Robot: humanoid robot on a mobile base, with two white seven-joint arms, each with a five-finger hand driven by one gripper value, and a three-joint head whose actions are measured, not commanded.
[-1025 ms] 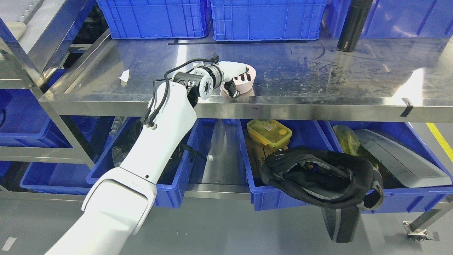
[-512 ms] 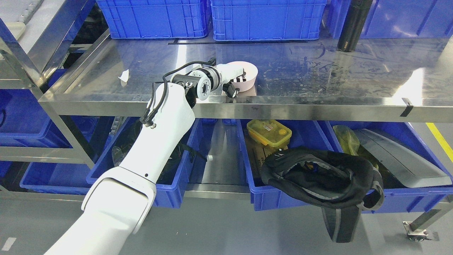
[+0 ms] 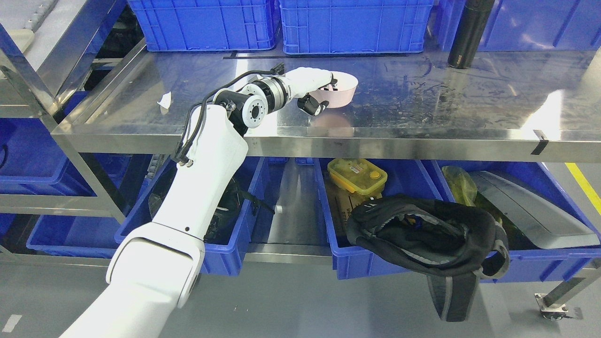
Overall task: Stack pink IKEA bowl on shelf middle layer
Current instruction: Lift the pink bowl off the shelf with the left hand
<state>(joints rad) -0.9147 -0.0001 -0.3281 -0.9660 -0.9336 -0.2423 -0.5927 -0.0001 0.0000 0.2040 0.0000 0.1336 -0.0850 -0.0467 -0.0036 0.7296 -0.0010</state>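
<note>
A scrap of white paper [image 3: 164,100] lies on the steel shelf [image 3: 422,108], well to the left of the left hand [image 3: 313,89]. The hand grips the pink bowl [image 3: 342,90] by its near-left rim, fingers over the edge and thumb under the wall, holding it tilted just above the shelf, with its reflection showing below. Behind the hand stand blue crates [image 3: 354,26]. Far to the right of the hand, a black bottle [image 3: 468,34] stands upright at the back.
</note>
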